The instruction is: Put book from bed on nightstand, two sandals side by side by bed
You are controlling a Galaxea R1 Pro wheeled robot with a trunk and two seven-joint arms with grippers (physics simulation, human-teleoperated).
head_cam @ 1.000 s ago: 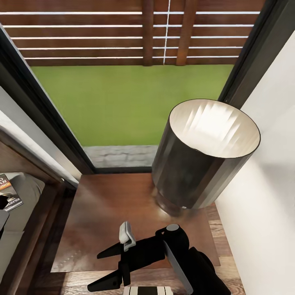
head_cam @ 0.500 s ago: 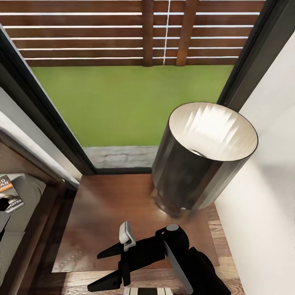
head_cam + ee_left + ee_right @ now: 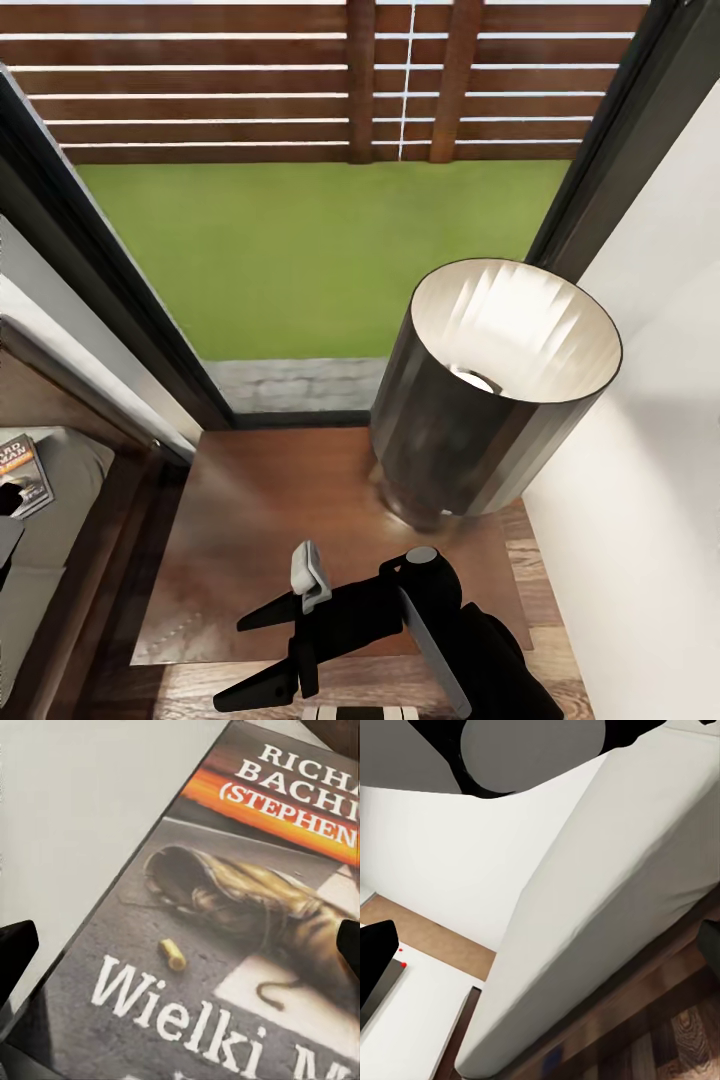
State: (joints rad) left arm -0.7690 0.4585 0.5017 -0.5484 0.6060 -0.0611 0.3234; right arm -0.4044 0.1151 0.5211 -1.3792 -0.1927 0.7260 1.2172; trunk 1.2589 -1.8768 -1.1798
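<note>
The book (image 3: 225,907) lies flat on the bed's pale mattress (image 3: 82,817), its dark cover showing white lettering, an orange band and a worn boot. My left gripper (image 3: 180,945) hovers close over it, open, with a black fingertip at each side. In the head view the book (image 3: 22,475) peeks in at the left edge on the bed (image 3: 60,500). The nightstand (image 3: 270,530) stands beside it, dark brown and glossy, bearing a black-shaded lamp (image 3: 490,400). My right gripper (image 3: 228,667) hangs open over the nightstand's front edge, holding nothing. The sandals are out of view.
A tall dark-framed window (image 3: 300,250) behind the nightstand looks onto grass and a wooden fence. A white wall (image 3: 650,450) runs close along the right. The right wrist view takes in the mattress side (image 3: 607,907), the bed frame and plank floor (image 3: 682,1035).
The whole head picture has drifted slightly, so the camera moved; the book sits a little further in from the left edge. The right arm keeps its pose.
</note>
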